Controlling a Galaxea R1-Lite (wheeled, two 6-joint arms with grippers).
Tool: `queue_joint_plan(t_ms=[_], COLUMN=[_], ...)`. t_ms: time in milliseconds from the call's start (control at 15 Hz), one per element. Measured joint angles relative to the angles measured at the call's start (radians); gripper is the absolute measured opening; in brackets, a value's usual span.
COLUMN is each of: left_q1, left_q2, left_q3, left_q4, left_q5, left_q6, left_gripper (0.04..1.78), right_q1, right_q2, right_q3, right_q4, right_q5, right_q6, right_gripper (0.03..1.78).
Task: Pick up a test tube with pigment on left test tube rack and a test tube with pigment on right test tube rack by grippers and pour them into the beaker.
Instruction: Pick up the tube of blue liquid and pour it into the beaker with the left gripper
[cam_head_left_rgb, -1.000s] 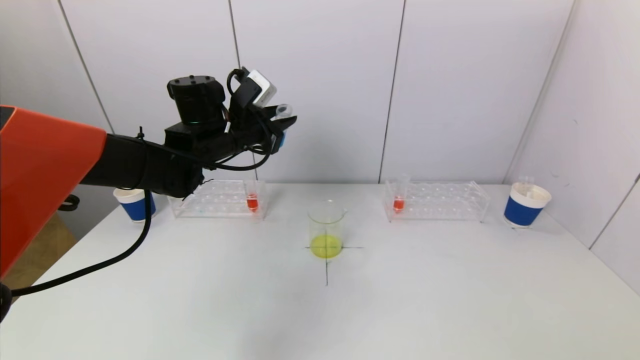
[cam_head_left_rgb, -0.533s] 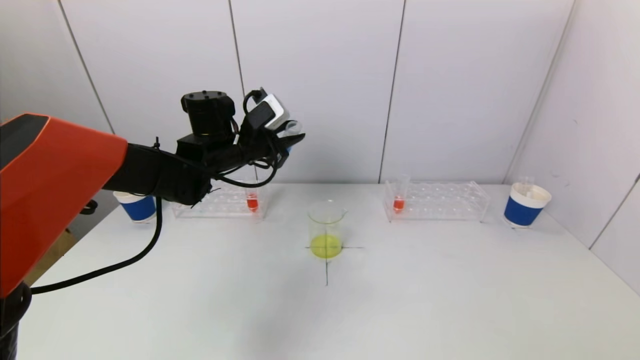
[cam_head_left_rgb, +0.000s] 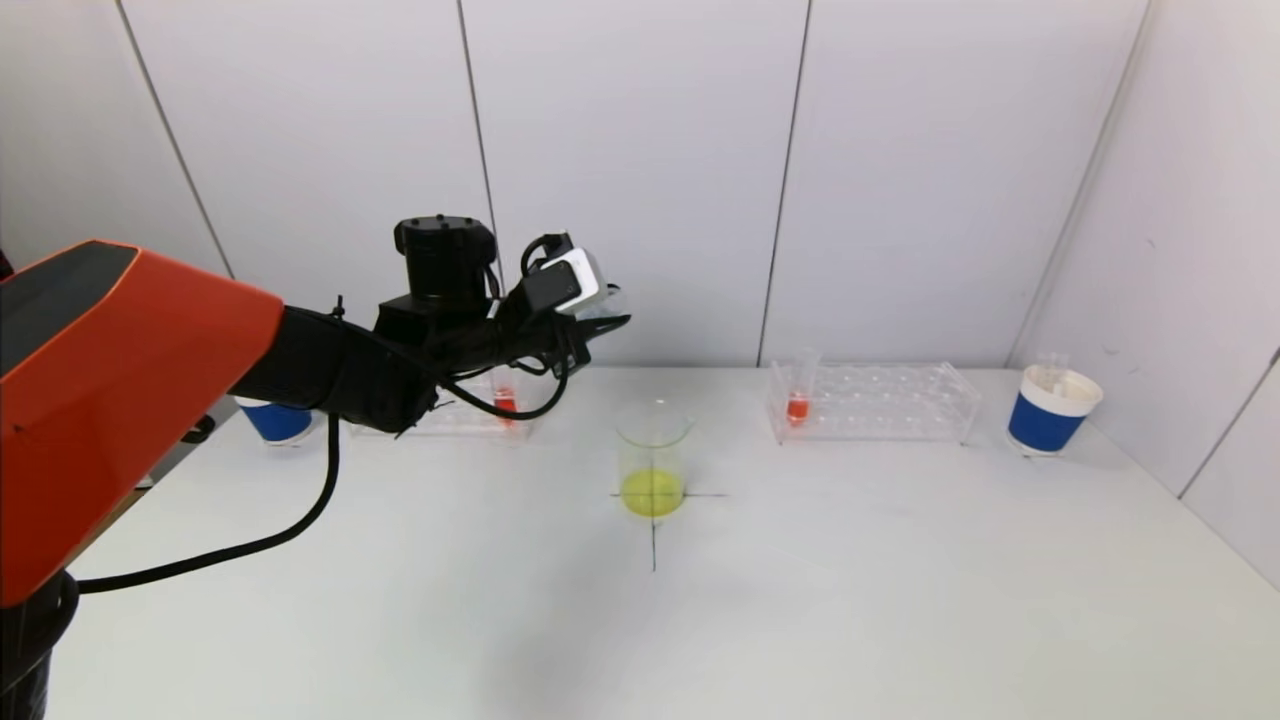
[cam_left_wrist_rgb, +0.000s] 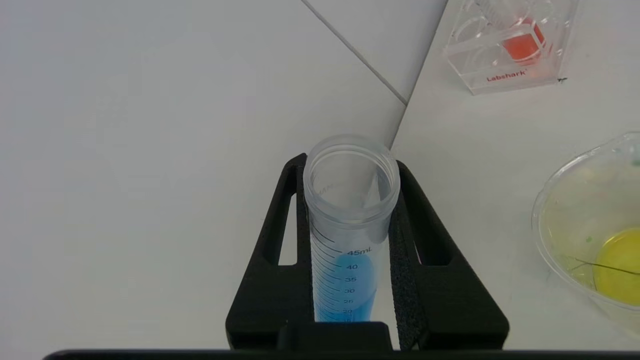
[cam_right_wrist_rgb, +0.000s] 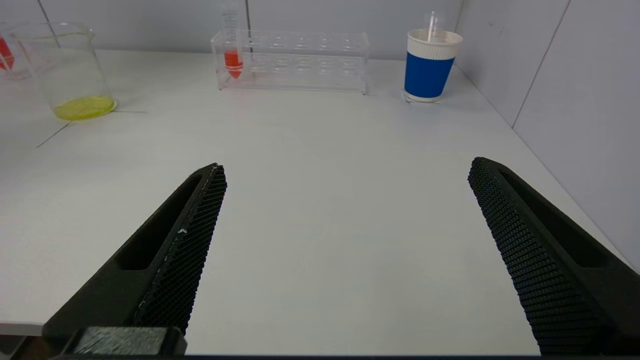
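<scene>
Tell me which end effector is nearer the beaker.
Left. The left end effector, holding a blue tube, hovers just up-left of the beaker; the right end effector is open, well above the table, farther off.

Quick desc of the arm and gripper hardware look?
Left arm: orange shell, then black links with loose black cables and a white wrist camera. Left gripper and right gripper: black tapered slotted fingers with mesh-textured inner pads.

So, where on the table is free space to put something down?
The table is bare in front of the beaker and between it and the right rack. The back row is crowded; the left gripper holds the blue tube beside the left rack.
</scene>
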Motion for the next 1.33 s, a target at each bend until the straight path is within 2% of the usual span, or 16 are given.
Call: queue_joint_plan(t_ms=[467,1333], left_q1=[-0.021,-0.027], left_q2=[-0.001,0.002], left_q3=[0.047,0.096], left_q4=[-0.005,-0.05], left_q5=[-0.037,-0.046], left_q6=[0.089,0.276], left_gripper=[0.44,0.44], right_q1=[0.0,0.0], right_q2=[0.0,0.0], right_q3=[0.0,0.0], right_q4=[0.0,0.0], right_q5=[0.0,0.0], right_q6=[0.0,0.0], right_gripper=[1.76,1.76])
